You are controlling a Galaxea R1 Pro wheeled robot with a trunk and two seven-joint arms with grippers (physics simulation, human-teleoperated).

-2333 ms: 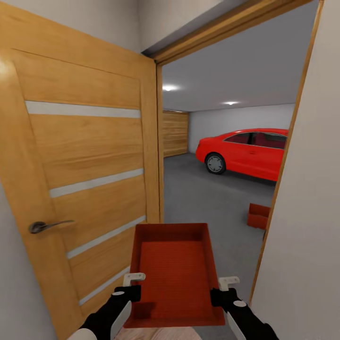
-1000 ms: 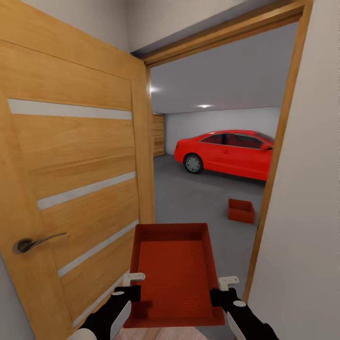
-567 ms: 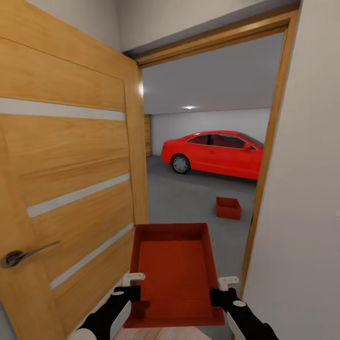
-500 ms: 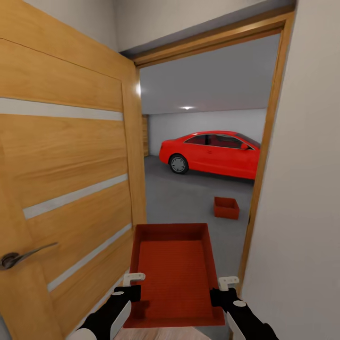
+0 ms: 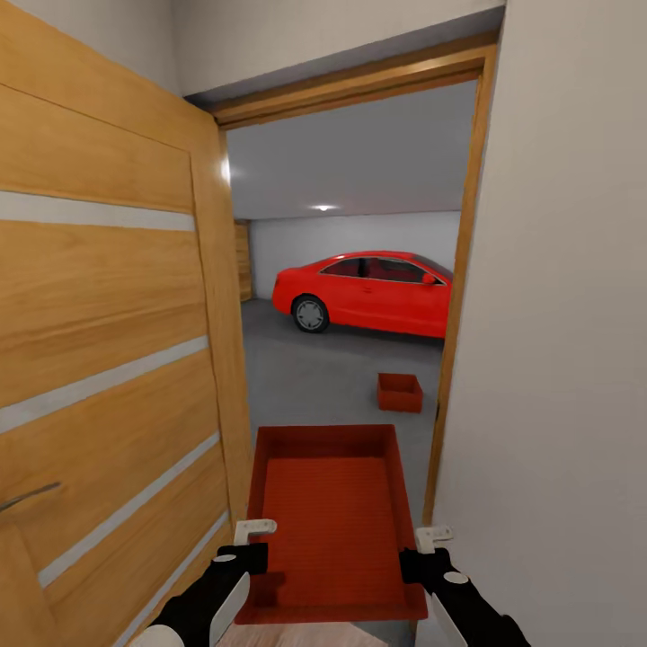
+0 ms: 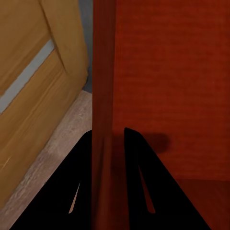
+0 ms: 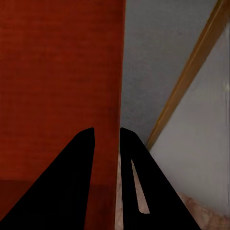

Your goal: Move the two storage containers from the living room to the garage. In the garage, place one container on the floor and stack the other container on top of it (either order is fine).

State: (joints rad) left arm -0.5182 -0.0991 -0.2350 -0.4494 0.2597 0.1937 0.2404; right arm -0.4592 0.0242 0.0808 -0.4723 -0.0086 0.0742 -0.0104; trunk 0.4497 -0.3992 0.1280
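I hold an orange-red storage container point(image 5: 331, 517) level in front of me, in the doorway to the garage. My left gripper point(image 5: 254, 545) is shut on its left wall point(image 6: 102, 96), one finger on each side. Its right wall point(image 7: 112, 86) is pinched the same way by my right gripper point(image 5: 417, 550). A second storage container point(image 5: 400, 393) sits on the grey concrete floor point(image 5: 323, 377) of the garage, beyond the doorway and a little right of centre.
An open wooden door point(image 5: 108, 359) stands close on my left. A white wall point(image 5: 557, 359) and the wooden door frame point(image 5: 454, 305) crowd my right. A red car point(image 5: 364, 292) is parked at the back of the garage. Light wood planks point(image 6: 57, 143) lie underfoot.
The camera has turned right: door, car and far container have all slid left in view. The held container and both grippers keep their place relative to me.
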